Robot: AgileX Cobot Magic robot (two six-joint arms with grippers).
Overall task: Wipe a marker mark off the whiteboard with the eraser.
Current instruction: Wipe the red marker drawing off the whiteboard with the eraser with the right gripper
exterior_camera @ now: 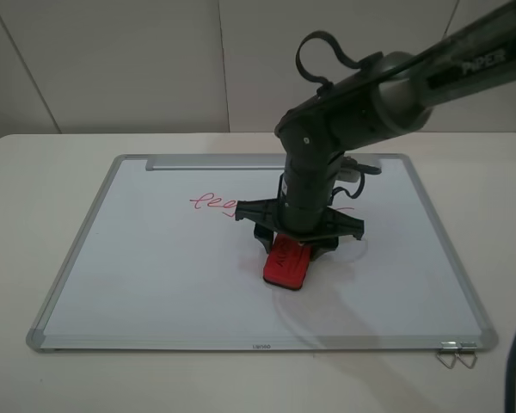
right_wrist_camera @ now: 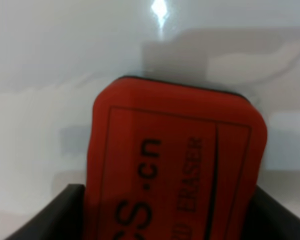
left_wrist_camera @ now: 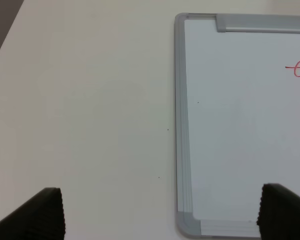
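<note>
The whiteboard (exterior_camera: 155, 275) lies flat on the table, its left frame (left_wrist_camera: 181, 125) also showing in the left wrist view. The marker mark (exterior_camera: 211, 204), a red scribble of small loops, sits in the board's upper middle; its middle is hidden behind my right gripper (exterior_camera: 294, 243), and only its first loop (left_wrist_camera: 299, 69) shows in the left wrist view. That gripper is shut on the red eraser (exterior_camera: 285, 263), which it holds tilted in front of the mark, filling the right wrist view (right_wrist_camera: 175, 165). My left gripper (left_wrist_camera: 162, 212) hangs open, facing the board's left edge.
A silver tray strip (exterior_camera: 215, 162) runs along the board's far edge. A metal binder clip (exterior_camera: 457, 354) lies at the board's near right corner. The right arm (exterior_camera: 387, 95) stretches in from the upper right. Cream tabletop (left_wrist_camera: 90, 100) surrounds the board.
</note>
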